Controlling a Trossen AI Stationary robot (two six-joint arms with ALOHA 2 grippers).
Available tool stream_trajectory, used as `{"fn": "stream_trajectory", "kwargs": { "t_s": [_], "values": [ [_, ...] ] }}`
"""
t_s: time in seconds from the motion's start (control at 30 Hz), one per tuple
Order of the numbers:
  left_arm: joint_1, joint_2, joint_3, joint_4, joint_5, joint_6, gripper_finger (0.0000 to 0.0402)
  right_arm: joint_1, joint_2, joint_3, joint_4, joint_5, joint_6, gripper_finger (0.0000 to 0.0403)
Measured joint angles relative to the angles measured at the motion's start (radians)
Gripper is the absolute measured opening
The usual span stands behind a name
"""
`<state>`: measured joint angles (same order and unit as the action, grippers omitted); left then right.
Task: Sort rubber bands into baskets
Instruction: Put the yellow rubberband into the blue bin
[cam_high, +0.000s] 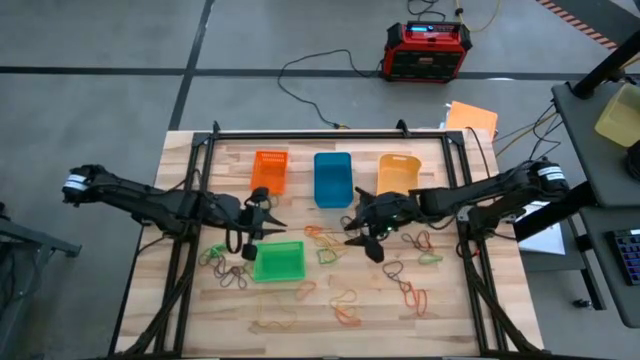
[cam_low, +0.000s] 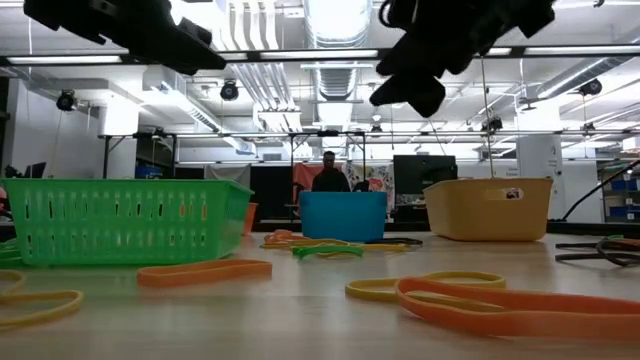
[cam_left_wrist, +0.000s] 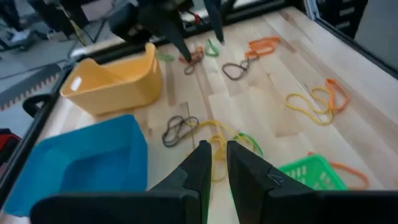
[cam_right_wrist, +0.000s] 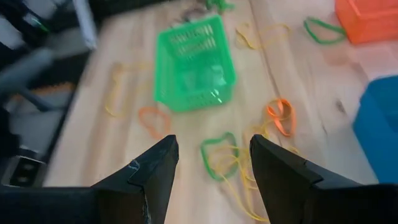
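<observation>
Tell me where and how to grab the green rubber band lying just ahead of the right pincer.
Grip the green rubber band on its near curved strand, coming straight down from above. It lies flat on the table as an open loop, so only a top-down pinch across one thin strand can likely catch it. The right pincer is open above it; yellow bands overlap its side, so choose the free edge.

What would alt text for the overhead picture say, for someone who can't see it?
Two dark robot arms reach inward over a wooden table strewn with coloured rubber bands. The left pincer, nearly closed, hovers beside a green basket; the right pincer is open. Orange, blue and yellow-orange baskets line the far edge.
</observation>
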<state>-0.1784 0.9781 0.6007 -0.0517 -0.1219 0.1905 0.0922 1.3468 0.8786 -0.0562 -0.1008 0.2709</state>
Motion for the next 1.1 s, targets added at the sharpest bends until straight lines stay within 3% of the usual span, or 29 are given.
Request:
{"fn": "stream_trajectory", "kwargs": {
  "t_s": [0.13, 0.3, 0.7, 0.9, 1.1],
  "values": [
    [0.000, -0.020, -0.012, 0.010, 0.000, 0.007, 0.0036, 0.026, 0.119, 0.129, -0.194, 0.123, -0.015, 0.0194],
    [0.000, -0.062, -0.027, 0.003, 0.000, -0.013, 0.0036, 0.030, 0.261, 0.267, -0.328, 0.147, 0.007, 0.0194],
    [-0.001, -0.222, -0.039, -0.029, 0.000, 0.010, 0.0036, 0.046, 0.492, 0.343, -0.267, 0.210, 0.020, 0.0194],
    [-0.001, -0.246, -0.057, -0.028, -0.005, 0.008, 0.0036, 0.059, 0.550, 0.343, -0.229, 0.294, 0.020, 0.0194],
    [-0.001, -0.234, -0.060, -0.024, -0.027, 0.007, 0.0036, 0.061, 0.595, 0.344, -0.191, 0.304, 0.025, 0.0193]
  ]
}}
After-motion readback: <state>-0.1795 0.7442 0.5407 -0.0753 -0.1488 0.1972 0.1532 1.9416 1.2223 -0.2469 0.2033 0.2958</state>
